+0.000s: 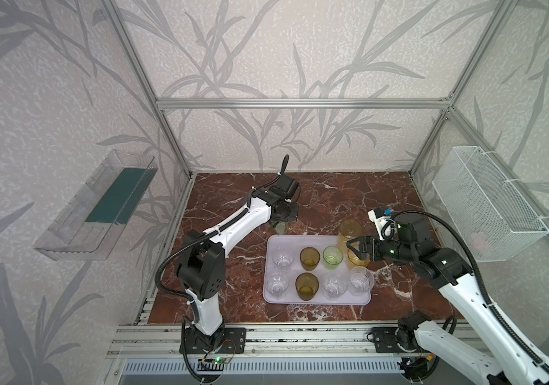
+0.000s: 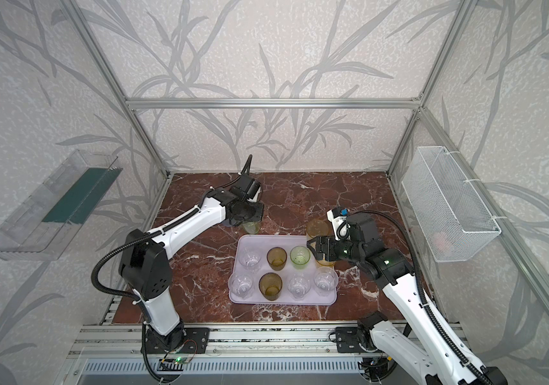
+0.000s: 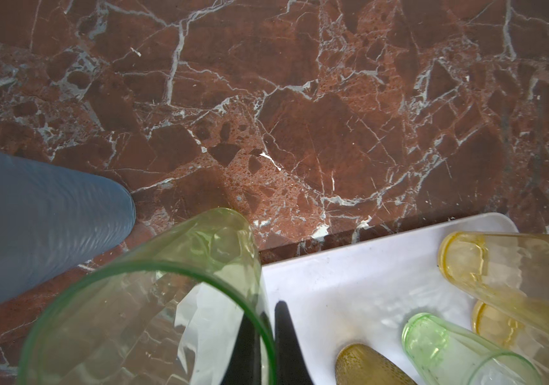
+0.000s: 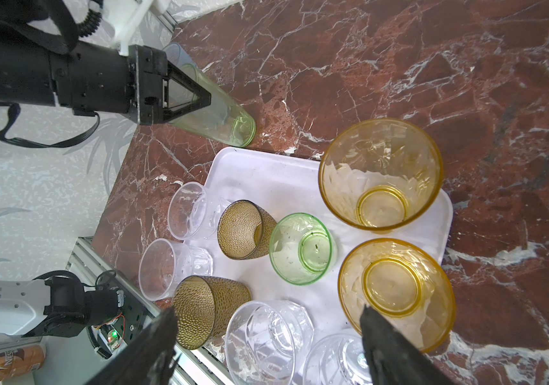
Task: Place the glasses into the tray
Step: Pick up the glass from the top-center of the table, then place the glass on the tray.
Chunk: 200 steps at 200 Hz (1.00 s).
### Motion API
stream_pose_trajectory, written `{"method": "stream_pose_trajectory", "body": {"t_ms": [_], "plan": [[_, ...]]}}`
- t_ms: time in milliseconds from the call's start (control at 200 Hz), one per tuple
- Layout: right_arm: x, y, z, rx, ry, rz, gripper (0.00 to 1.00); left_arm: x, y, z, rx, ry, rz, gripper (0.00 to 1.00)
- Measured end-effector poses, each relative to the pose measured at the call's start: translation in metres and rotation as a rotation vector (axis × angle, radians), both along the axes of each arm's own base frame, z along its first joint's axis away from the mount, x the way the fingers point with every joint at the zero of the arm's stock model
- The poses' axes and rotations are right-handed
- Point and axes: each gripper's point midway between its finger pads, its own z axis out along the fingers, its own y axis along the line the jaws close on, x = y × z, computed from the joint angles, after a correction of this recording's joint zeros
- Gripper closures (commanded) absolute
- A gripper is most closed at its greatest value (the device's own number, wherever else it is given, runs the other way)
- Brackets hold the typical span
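Note:
The pale lilac tray (image 1: 296, 240) (image 2: 268, 240) (image 4: 266, 173) lies on the marble table. It holds several clear glasses, two amber ones (image 1: 310, 258), a short green one (image 1: 333, 257), a short yellow one (image 4: 396, 286) and a tall yellow one (image 1: 350, 233) (image 4: 380, 173). A tall green glass (image 1: 281, 228) (image 2: 251, 228) (image 4: 223, 113) (image 3: 153, 300) is upright just off the tray's far left corner. My left gripper (image 3: 268, 346) (image 4: 206, 98) is shut on its rim, one finger inside and one outside. A blue-grey glass (image 3: 33, 216) stands beside it. My right gripper (image 4: 268, 311) (image 1: 355, 248) hangs open over the tray's right side.
A clear plastic bin (image 1: 99, 206) hangs on the left wall and a white wire basket (image 1: 486, 206) on the right wall. Aluminium frame posts stand at the table's corners. Bare marble lies behind the tray and to its right.

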Motion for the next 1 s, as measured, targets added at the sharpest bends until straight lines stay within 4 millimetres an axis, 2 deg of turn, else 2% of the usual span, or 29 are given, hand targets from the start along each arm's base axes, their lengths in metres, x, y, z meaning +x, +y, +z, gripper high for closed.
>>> {"method": "stream_pose_trajectory", "body": {"t_ms": [160, 260, 500, 640, 810, 1000], "plan": [[0.0, 0.0, 0.0, 0.001, 0.0, -0.002, 0.15, -0.011, -0.01, 0.02, -0.034, -0.032, -0.027, 1.0], [0.001, 0.0, 0.0, 0.003, -0.001, -0.002, 0.15, -0.019, -0.021, 0.026, -0.048, -0.037, -0.053, 1.0], [0.001, 0.0, 0.0, 0.003, -0.002, -0.005, 0.15, -0.046, -0.05, 0.024, -0.061, -0.008, -0.136, 1.0], [0.001, -0.001, -0.001, 0.002, -0.001, -0.006, 0.15, -0.055, -0.062, 0.023, -0.061, 0.0, -0.169, 1.0], [0.0, -0.003, -0.005, -0.003, 0.006, -0.009, 0.15, -0.057, -0.077, 0.022, -0.058, 0.008, -0.196, 1.0], [0.0, -0.005, -0.006, -0.003, 0.009, -0.016, 0.15, -0.058, -0.082, 0.021, -0.053, 0.014, -0.208, 1.0]]}}
